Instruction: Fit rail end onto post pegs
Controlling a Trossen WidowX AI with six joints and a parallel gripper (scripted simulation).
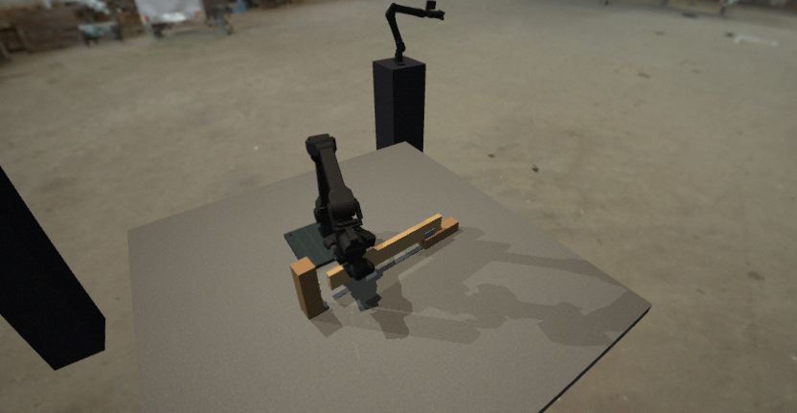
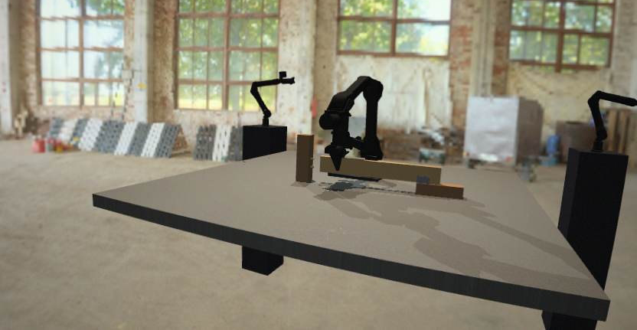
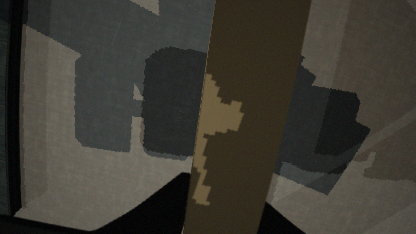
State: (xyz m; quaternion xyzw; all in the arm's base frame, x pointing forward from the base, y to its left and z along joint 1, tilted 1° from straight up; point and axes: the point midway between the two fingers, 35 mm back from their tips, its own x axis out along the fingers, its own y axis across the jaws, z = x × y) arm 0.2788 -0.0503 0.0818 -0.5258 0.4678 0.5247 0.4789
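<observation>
The gripper is clamped across the rail close to its near end, which hangs lifted off the table and stands a little apart from the post. The far end sits at the footboard block, toward the table's right side in the exterior view.

The main risk, as I judge it, is misalignment. The pegs are too small to make out in any view, so whether the holes sit at their height cannot be told. If the rail end arrives slightly high, low or skewed, the pegs would butt against the end face instead of entering, and a continued push could tip the post or jam the rail at an angle. The grip sits near one end of a long piece (a poor lever), so the rail may twist between the fingers under load. Sliding it toward the post also draws the far end along the bracket; too long a pull could drag it out, and too much lift could unseat it.

The table is a flat grey-brown slab, matte, crossed by broad soft shadows of the arm and rail reaching toward its near-right corner. Around it stands a large brick hall with tall paned windows, a bare concrete floor, and dark pedestals carrying other small arms just off the table's edges.
</observation>
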